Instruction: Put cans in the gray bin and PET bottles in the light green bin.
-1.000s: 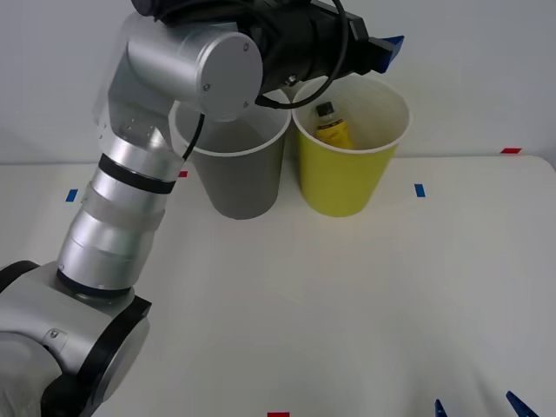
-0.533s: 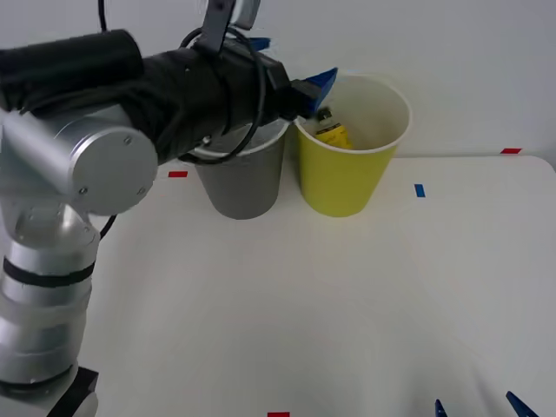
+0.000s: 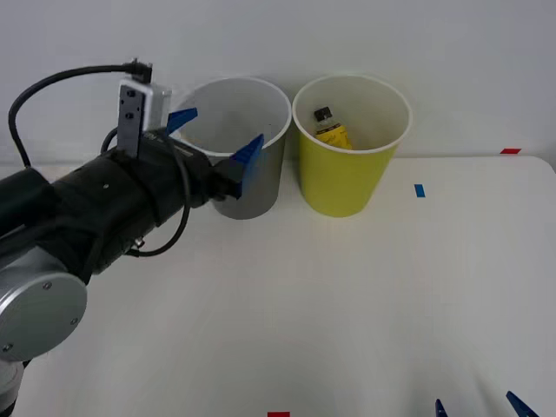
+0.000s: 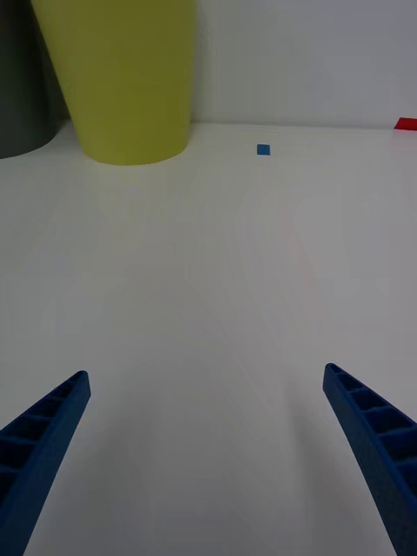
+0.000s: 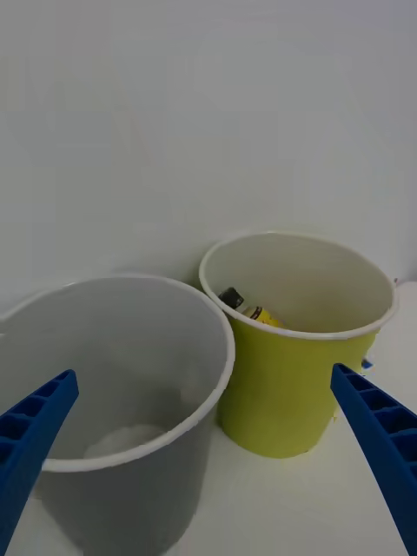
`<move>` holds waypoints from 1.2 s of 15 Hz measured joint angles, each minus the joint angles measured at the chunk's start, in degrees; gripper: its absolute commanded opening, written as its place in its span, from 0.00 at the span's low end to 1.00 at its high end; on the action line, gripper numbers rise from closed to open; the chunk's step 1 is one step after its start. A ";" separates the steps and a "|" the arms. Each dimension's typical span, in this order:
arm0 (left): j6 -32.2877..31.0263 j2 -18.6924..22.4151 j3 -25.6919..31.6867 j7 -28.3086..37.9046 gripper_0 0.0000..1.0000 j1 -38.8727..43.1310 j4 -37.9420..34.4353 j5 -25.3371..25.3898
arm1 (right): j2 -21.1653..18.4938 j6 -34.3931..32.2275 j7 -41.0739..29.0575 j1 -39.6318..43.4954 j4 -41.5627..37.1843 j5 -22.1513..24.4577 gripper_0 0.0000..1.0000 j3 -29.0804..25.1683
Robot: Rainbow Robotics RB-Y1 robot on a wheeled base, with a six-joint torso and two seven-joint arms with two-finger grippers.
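The gray bin [image 3: 248, 178] and the light green bin [image 3: 352, 169] stand side by side at the back of the table. A small PET bottle [image 3: 330, 130] with a yellow body and black cap lies inside the light green bin [image 5: 295, 408], also seen in the left wrist view as the PET bottle [image 5: 248, 310]. My left gripper [image 3: 217, 139] is open and empty, hovering in front of the gray bin [image 5: 130, 408] at rim height. My right gripper [image 3: 473, 407] is open and empty, low at the table's near right edge, its fingertips [image 4: 52, 426] wide apart.
The white table [image 3: 347, 304] carries small blue tape marks [image 3: 420, 190] and red tape marks [image 3: 511, 150]. A plain white wall rises behind the bins. The light green bin [image 4: 122, 78] and the gray bin [image 4: 22, 87] stand far ahead in the right wrist view.
My left arm has pulled back from above the light green bin, swinging left and toward me, and now sits lower in front of the gray bin. The bottle stays in the light green bin.
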 measured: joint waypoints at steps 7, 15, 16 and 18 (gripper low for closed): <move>-4.19 0.26 -0.12 -2.60 1.00 18.07 -11.67 3.40 | 0.00 0.00 0.00 0.00 0.00 0.00 0.93 0.00; -7.72 -2.03 2.50 -5.43 1.00 22.34 -11.27 7.09 | 0.00 0.00 0.00 0.00 0.00 0.00 0.93 0.00; -10.02 -2.35 2.09 -5.63 1.00 23.15 -9.97 4.48 | 0.00 0.00 0.00 0.00 0.00 0.00 0.93 0.00; -18.32 -2.17 0.94 -5.85 1.00 24.81 -5.61 0.02 | 0.00 0.00 0.00 0.00 0.00 0.00 0.93 0.00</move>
